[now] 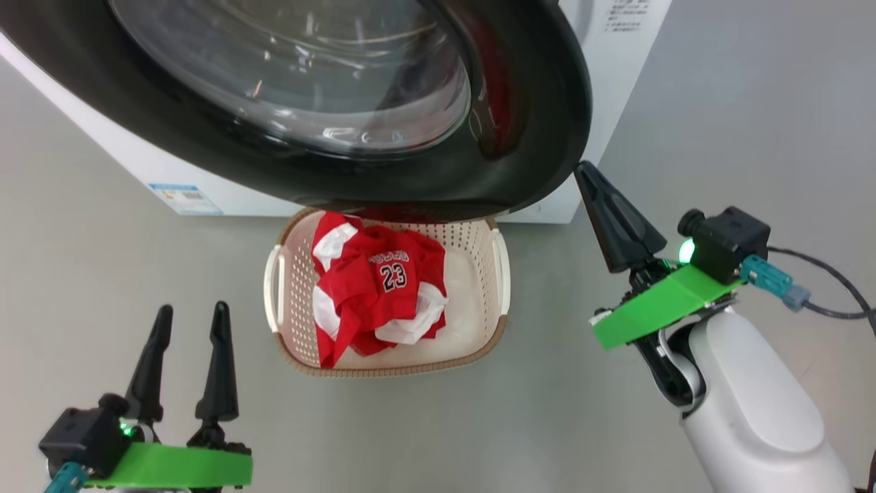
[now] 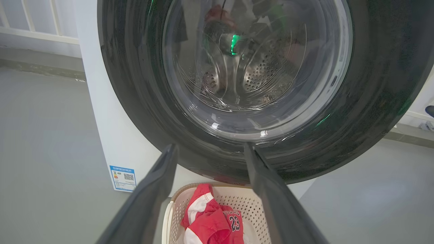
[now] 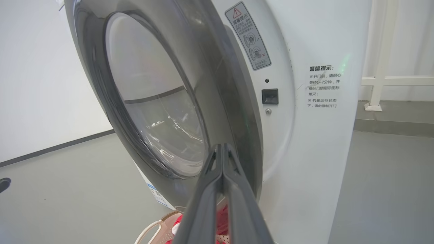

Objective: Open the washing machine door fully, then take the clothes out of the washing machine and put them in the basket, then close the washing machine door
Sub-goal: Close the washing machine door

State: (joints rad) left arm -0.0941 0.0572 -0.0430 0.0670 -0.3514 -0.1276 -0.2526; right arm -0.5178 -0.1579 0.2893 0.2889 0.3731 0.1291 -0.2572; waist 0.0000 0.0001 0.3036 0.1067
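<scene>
washing machine door (image 1: 520,137) ajar, upper centre | right end effector (image 1: 587,174) pinched shut, empty, tip at door's right rim, nearer arm | left end effector (image 1: 192,309) spread, lower left | clothes (image 1: 383,287) in basket (image 1: 397,372)

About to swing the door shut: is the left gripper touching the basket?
Apart. Head view shows bare floor between the left gripper and the basket.

Black washing machine door (image 1: 410,188) overhangs basket (image 1: 397,370) rear, front half open above
</scene>
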